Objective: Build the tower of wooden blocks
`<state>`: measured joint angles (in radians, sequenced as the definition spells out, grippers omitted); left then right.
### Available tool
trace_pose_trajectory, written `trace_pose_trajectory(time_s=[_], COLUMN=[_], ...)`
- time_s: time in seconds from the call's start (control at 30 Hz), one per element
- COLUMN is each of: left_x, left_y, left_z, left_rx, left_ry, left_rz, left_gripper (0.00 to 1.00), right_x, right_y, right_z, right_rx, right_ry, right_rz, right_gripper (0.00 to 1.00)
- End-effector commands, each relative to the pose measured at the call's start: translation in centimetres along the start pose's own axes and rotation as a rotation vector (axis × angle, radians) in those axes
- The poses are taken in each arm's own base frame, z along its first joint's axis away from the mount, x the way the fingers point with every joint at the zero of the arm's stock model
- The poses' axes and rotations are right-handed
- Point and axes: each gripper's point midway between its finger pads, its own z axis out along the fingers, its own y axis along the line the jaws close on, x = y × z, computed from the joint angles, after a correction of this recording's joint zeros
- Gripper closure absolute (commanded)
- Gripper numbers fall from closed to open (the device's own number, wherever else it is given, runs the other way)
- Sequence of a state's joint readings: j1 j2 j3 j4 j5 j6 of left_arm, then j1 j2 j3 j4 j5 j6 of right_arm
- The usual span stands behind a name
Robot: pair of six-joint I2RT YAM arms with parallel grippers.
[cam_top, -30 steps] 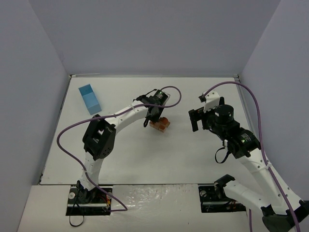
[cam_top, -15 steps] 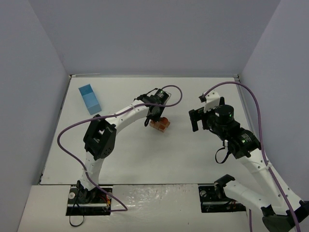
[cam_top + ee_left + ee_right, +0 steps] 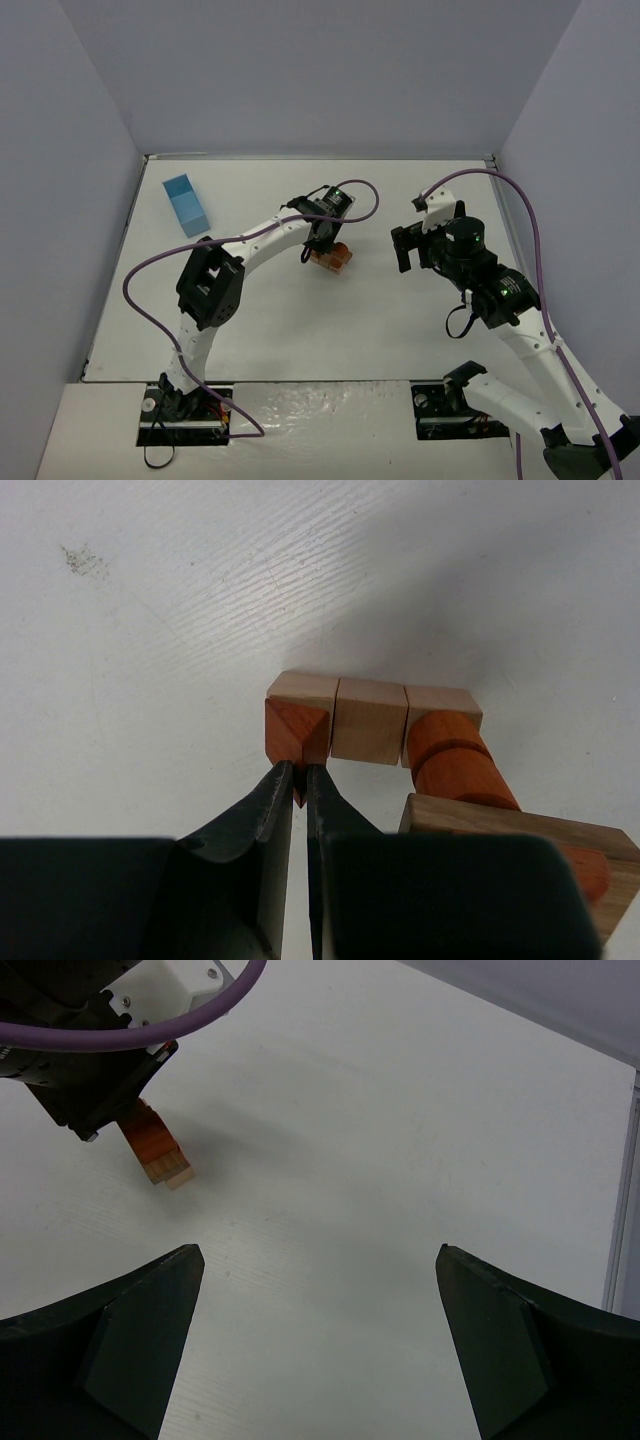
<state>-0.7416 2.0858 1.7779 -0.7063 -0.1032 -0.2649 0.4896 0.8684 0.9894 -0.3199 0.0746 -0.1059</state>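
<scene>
The wood block tower (image 3: 334,258) sits mid-table as a small cluster. In the left wrist view it shows a row of three tan blocks (image 3: 368,720), a reddish-brown cylinder (image 3: 455,765) and a tan plank (image 3: 520,825) at the right. My left gripper (image 3: 299,780) is shut on the lower tip of a reddish-brown triangular block (image 3: 295,732), which rests against the row's left tan block. My left gripper (image 3: 325,240) sits right over the cluster. My right gripper (image 3: 420,238) is open and empty, to the right of the tower and apart from it. It sees the blocks (image 3: 162,1158) at the far left.
A light-blue box (image 3: 185,204) lies at the back left of the table. Grey walls close in the back and both sides. The left arm's wrist (image 3: 90,1070) fills the upper left of the right wrist view.
</scene>
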Motion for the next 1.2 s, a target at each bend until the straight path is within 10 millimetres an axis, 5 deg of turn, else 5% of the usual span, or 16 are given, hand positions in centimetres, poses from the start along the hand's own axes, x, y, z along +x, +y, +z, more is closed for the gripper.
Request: trace_pose_trajectory(time_s=[0.0,1.17], left_x=[-2.48,-2.32], left_y=[-0.16,-0.47], left_z=[-2.00,-2.04], left_rx=[-0.002,0.003], left_ry=[-0.077,-0.077], left_rz=[-0.010,-0.007], left_gripper=[0.99,0.88], right_x=[-2.31,-1.82], right_y=[-0.67,-0.71], right_z=[-0.60,-0.45], right_rx=[0.021,0.025], right_ry=[-0.076,-0.064], right_rz=[0.009,0.006], right_gripper=[0.00,0.00])
